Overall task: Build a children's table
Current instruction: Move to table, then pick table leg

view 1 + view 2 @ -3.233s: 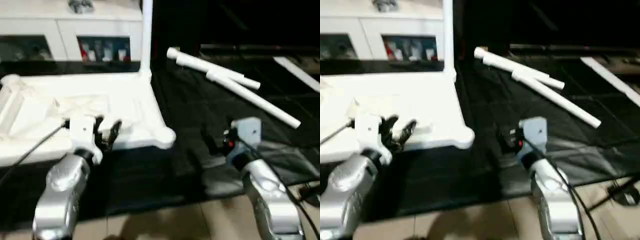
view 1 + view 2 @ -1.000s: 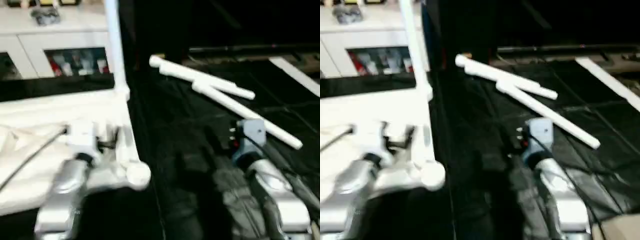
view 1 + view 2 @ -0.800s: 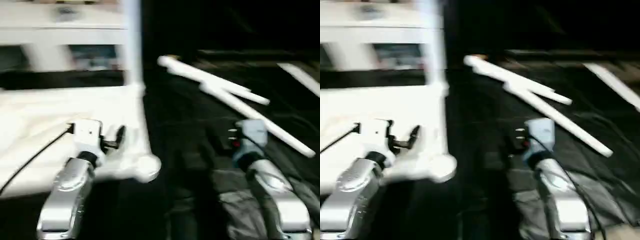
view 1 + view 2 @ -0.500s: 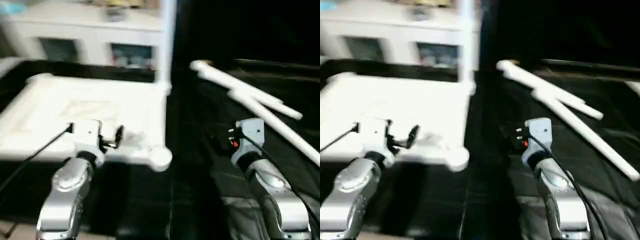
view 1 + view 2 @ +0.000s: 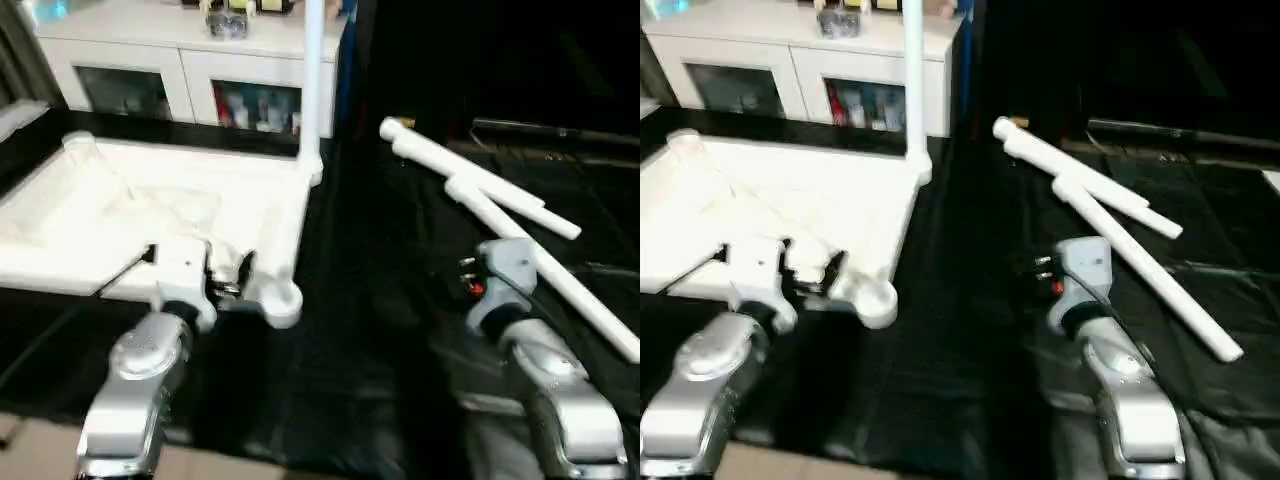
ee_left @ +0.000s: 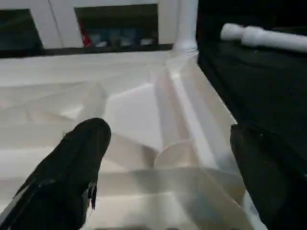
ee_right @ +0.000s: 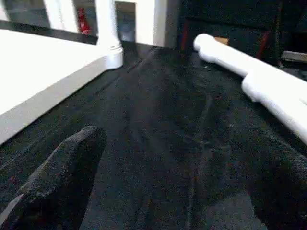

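Observation:
The children's table top (image 5: 150,215) lies upside down on the black cloth, ribbed side up. One white leg (image 5: 312,90) stands upright in its far right corner socket. Loose legs (image 5: 480,185) lie crossed on the cloth to the right, the longest (image 5: 1150,270) reaching toward the front. My left gripper (image 5: 225,282) is open over the top's near right corner; the round socket (image 6: 177,153) sits just right of its black fingers (image 6: 72,163). My right gripper (image 7: 170,136) is open and empty above bare cloth, short of the loose legs (image 7: 254,67).
A white cabinet with glass doors (image 5: 180,70) stands behind the table top. Black cloth (image 5: 960,330) covers the work area between the top and the loose legs. A strip of tan floor (image 5: 40,450) shows at the near left edge.
The camera has swung and tilted, so the whole picture shifted. Both grippers stay open, the left by the top's near right corner, the right near the loose legs.

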